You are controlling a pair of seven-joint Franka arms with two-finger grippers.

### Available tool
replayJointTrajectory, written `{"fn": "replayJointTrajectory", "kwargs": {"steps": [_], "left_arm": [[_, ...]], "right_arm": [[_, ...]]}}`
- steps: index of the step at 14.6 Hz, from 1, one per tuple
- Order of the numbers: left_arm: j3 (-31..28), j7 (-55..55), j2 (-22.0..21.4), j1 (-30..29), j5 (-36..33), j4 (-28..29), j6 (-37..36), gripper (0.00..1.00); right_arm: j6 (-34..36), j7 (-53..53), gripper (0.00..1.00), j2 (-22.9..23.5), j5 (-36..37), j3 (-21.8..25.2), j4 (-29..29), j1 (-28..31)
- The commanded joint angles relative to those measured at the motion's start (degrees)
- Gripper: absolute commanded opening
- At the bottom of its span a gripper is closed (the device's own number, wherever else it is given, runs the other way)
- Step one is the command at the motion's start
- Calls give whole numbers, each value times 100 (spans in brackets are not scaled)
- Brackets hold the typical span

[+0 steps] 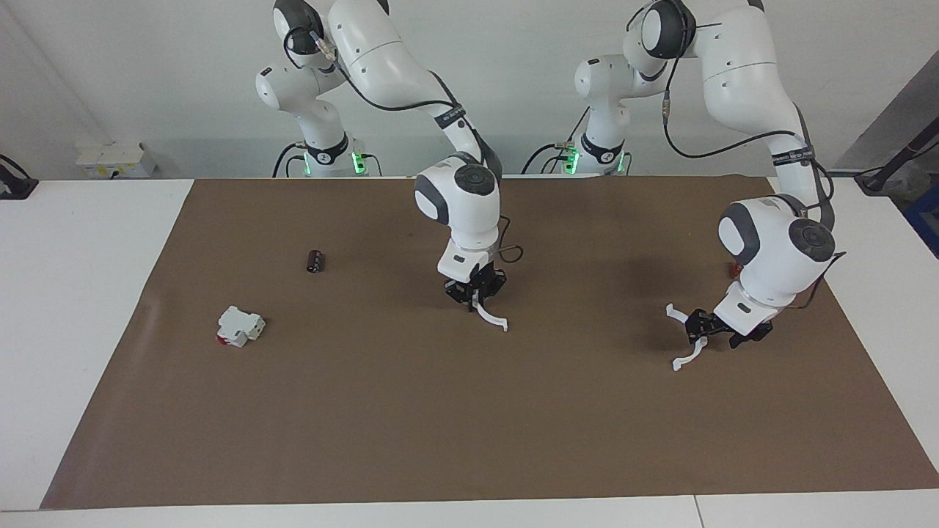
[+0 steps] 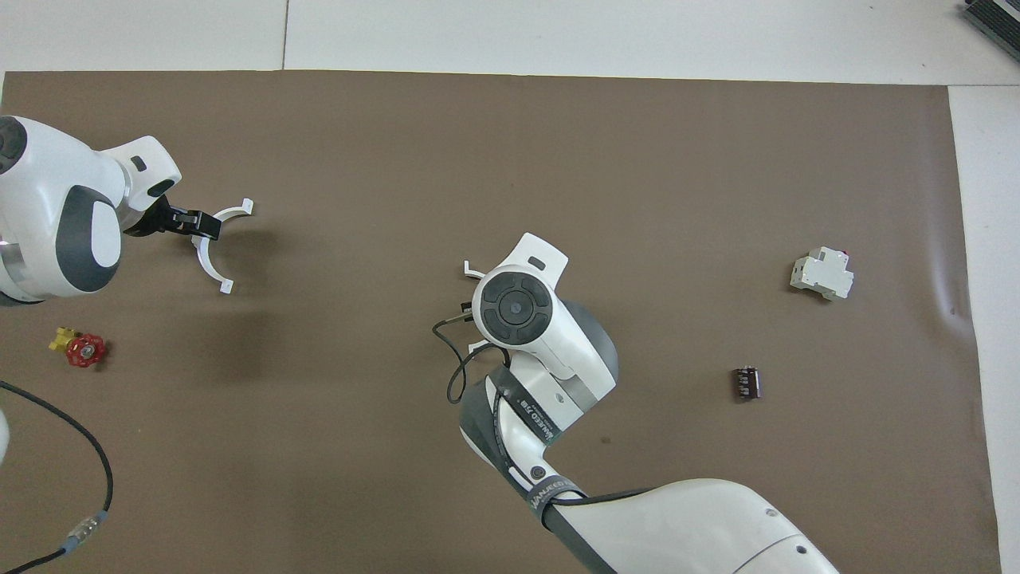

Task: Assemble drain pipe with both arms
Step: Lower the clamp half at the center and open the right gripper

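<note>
Right end effector (image 1: pixel 475 295) pinches 1 white arc (image 1: pixel 490 316) above mid-mat; left end effector (image 1: pixel 703 328) straddles the other arc (image 1: pixel 687 357), fingers' spread unclear.

Two glossy white arms (image 1: pixel 741 66) with grey joint caps, black cables, lettered black bands, green-lit bases.

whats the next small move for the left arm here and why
Probably close the left gripper on the half-ring on the mat: its fingers already straddle that arc's middle. The right gripper already holds the other half-ring above the mat's middle.
</note>
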State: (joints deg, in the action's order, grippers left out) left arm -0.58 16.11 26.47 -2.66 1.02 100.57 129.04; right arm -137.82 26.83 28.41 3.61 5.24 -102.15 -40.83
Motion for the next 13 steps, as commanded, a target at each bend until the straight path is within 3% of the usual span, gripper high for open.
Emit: {"fn": "replayJointTrajectory", "kwargs": {"steps": [1,4,5,6,7,8,11,13], "left_arm": [[41,130,-124,-59,118,287,235,81],[41,130,-133,-59,171,341,210,80],[50,130,-133,-59,171,341,210,74],[41,121,-133,-42,179,341,218,71],[50,121,-133,-42,206,341,210,65],[41,121,-133,-33,241,341,201,61],[41,112,-133,-15,320,315,175,49],[41,95,-133,-15,320,306,139,25]], "right_arm": [[-26,121,0,-73,175,12,-76,41],[-43,138,0,-82,175,12,-103,32],[-96,139,0,-90,175,12,-164,32],[-114,112,17,-90,175,12,-208,32],[-105,121,90,-90,175,12,-182,32],[-96,121,100,-90,175,12,-138,32],[44,174,100,-309,61,47,29,75],[272,226,100,-721,43,39,55,390]]}}
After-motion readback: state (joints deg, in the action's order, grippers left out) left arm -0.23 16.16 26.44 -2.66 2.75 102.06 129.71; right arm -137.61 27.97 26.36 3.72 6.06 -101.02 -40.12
